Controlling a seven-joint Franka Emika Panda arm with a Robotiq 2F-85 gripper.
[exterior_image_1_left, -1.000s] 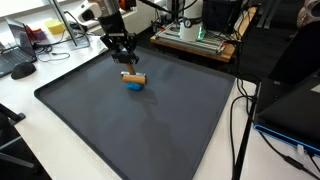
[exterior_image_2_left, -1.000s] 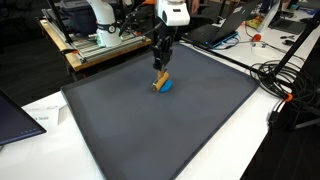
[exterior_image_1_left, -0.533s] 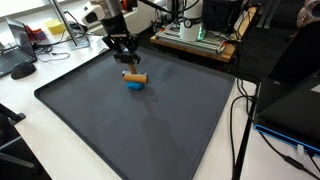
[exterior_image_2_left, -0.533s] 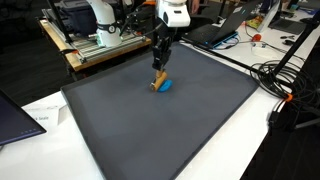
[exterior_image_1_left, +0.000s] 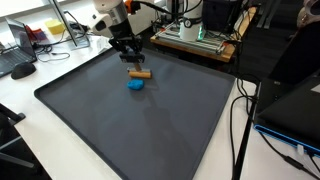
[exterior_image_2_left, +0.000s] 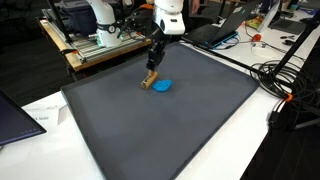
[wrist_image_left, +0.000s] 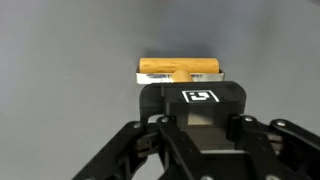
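Note:
My gripper (exterior_image_1_left: 134, 64) is shut on a small tan wooden roller (exterior_image_1_left: 140, 73) and holds it just above the dark mat (exterior_image_1_left: 150, 125). A blue object (exterior_image_1_left: 136, 85) lies on the mat right beside and below the roller, apart from it. Both exterior views show this; from the opposite side the gripper (exterior_image_2_left: 152, 69) has the roller (exterior_image_2_left: 147, 81) next to the blue object (exterior_image_2_left: 162, 87). In the wrist view the roller (wrist_image_left: 180, 67) lies crosswise at the fingertips of the gripper (wrist_image_left: 181, 80), over plain grey mat. The blue object is out of the wrist view.
The dark mat (exterior_image_2_left: 170, 130) covers most of a white table. An electronics rack (exterior_image_1_left: 195, 35) stands behind the mat. Black cables (exterior_image_1_left: 240, 130) run along one side, with more cables (exterior_image_2_left: 280, 80) there. A laptop (exterior_image_2_left: 15, 115) sits at a corner.
The gripper has carried the wooden roller down and sideways, away from the blue object it was touching. The blue object stays on the mat.

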